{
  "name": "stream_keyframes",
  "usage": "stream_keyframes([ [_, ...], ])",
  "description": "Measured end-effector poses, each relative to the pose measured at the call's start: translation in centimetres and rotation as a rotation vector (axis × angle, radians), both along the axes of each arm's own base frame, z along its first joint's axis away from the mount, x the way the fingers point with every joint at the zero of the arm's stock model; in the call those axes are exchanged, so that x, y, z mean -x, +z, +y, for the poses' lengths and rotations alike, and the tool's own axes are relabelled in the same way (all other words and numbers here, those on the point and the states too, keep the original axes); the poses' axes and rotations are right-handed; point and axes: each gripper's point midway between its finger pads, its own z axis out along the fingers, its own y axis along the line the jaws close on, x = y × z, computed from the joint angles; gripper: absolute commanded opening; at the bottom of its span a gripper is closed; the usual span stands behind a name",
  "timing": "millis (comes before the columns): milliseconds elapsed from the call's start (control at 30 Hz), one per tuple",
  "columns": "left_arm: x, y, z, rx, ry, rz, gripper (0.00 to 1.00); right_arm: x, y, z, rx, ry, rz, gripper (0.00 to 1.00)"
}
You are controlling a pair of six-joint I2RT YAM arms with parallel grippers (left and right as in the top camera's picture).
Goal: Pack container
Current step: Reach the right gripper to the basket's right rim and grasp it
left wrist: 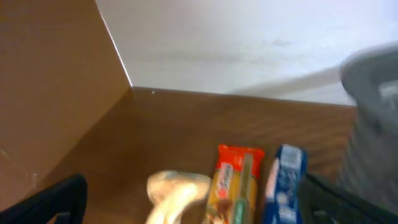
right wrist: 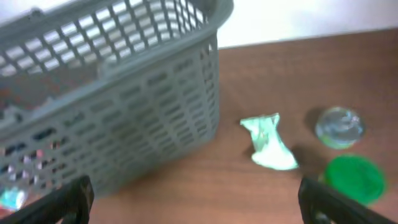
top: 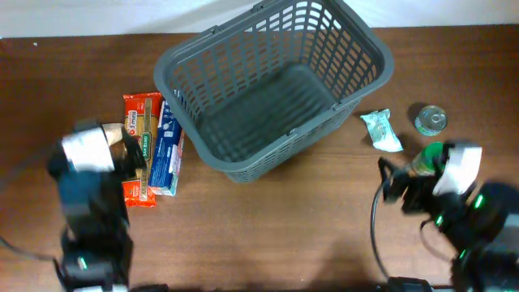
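Observation:
The container, a large dark grey basket [top: 276, 89], stands at the back middle of the table with nothing in it. It also shows in the right wrist view [right wrist: 112, 99] and at the right edge of the left wrist view [left wrist: 373, 124]. An orange-red packet [top: 139, 146] and a blue box [top: 166, 150] lie left of it, also in the left wrist view: the packet [left wrist: 233, 186], the box [left wrist: 283, 186]. My left gripper [left wrist: 193, 214] is open above them. My right gripper [right wrist: 196, 205] is open and empty over the table, right of the basket.
A pale rounded object [left wrist: 177, 193] lies left of the orange packet. A crumpled green-white wrapper [top: 381, 130], a small round clear-topped can [top: 431, 120] and a green-capped item [top: 428, 158] lie right of the basket. They also show in the right wrist view: wrapper [right wrist: 268, 143], can [right wrist: 339, 126], green cap [right wrist: 353, 177].

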Motion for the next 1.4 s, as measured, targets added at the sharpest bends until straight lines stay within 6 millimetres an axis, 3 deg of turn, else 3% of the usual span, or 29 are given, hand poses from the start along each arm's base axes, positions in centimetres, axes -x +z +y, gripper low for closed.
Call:
stream_keyframes([
  [133, -3.2, 3.2, 0.5, 0.016, -0.006, 0.076, 0.99, -2.7, 4.6, -0.3, 0.029, 0.024, 0.046, 0.99],
  [300, -6.4, 7.2, 0.8, 0.042, -0.046, 0.088, 0.99, -5.3, 9.0, -0.5, 0.023, 0.028, 0.068, 0.99],
  [400, -7.5, 7.5, 1.0, 0.052, -0.055, 0.108, 0.99, -7.1, 11.6, -0.4, 0.000, 0.036, 0.085, 0.99],
  [567, -8.6, 5.5, 1.0, 0.069, -0.065, 0.172, 0.99, -12.0, 13.9, -0.2, -0.045, 0.072, 0.139, 0.99],
  [733, -9.4, 4.2, 1.0, 0.077, -0.067, 0.207, 0.99, -18.2, 12.4, -0.3, -0.076, 0.102, 0.194, 1.00],
  [933, -10.0, 3.0, 1.1, 0.083, -0.066, 0.238, 0.99, -23.0, 6.6, -0.1, -0.127, 0.136, 0.319, 0.96],
  [1133, -10.5, 2.1, 1.2, 0.087, -0.066, 0.261, 0.99, -24.8, 2.6, 0.4, -0.141, 0.161, 0.408, 0.95],
  [1400, -10.6, 2.0, 1.2, 0.087, -0.066, 0.263, 0.99, -24.8, 0.5, 3.4, 0.007, 0.187, 0.460, 0.93],
])
